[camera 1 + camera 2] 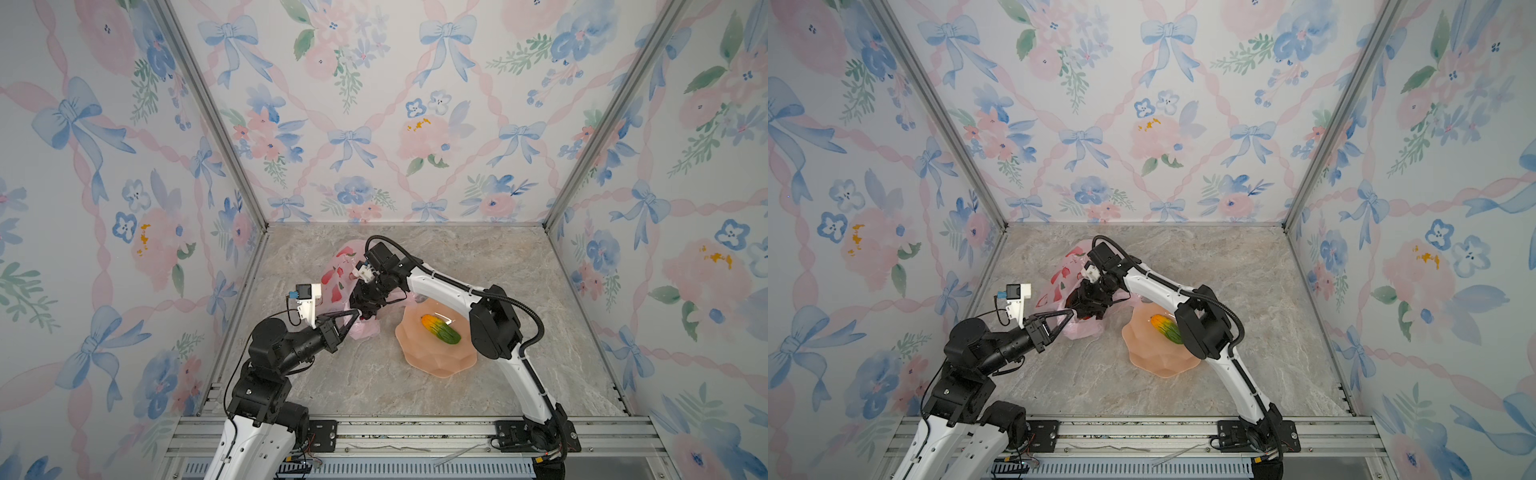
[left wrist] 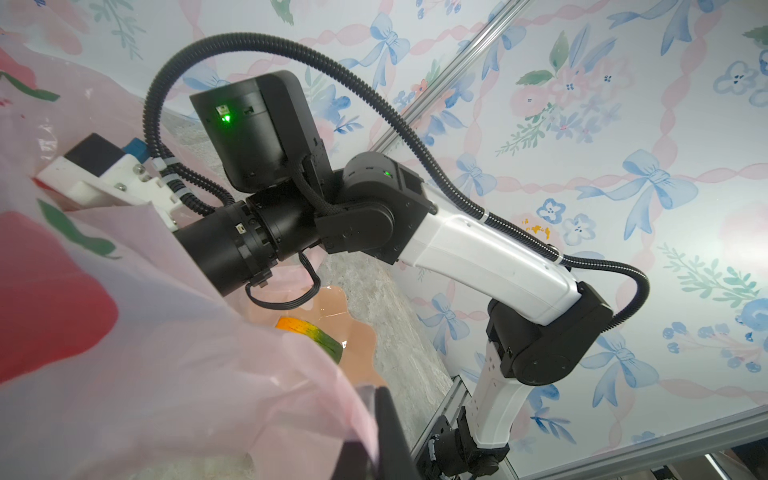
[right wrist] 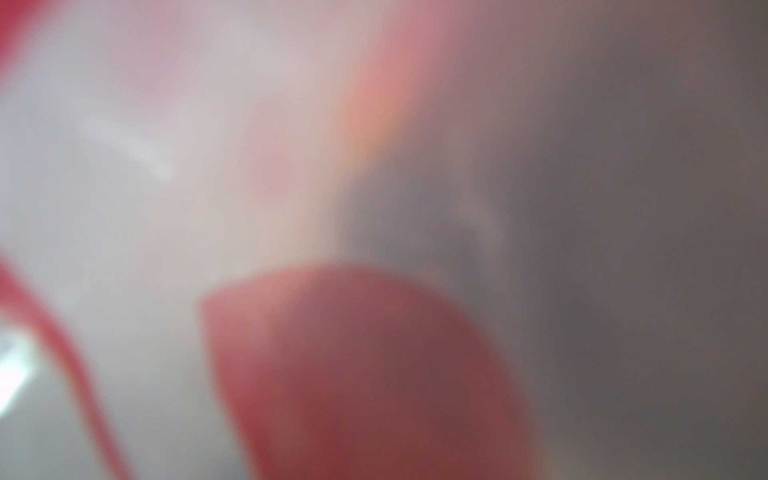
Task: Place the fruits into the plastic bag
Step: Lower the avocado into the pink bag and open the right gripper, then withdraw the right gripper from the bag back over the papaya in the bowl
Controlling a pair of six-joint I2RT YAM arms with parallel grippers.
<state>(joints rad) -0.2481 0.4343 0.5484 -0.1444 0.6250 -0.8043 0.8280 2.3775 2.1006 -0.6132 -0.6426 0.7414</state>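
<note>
Toward the desk's left edge: plastic bag [image 1: 337, 272], crumpled.
Left claw [image 1: 355, 314]: clamped shut on the bag's rim.
Right claw [image 1: 365, 308]: sunk in the bag's mouth; its opening cannot be told.
Papaya [image 1: 440, 328]: in bowl [image 1: 432, 365], mid-desk.
Open room: desk [image 1: 478, 257] bare along far and right edges.
Right wrist view: only blurred pink-red film.
</note>
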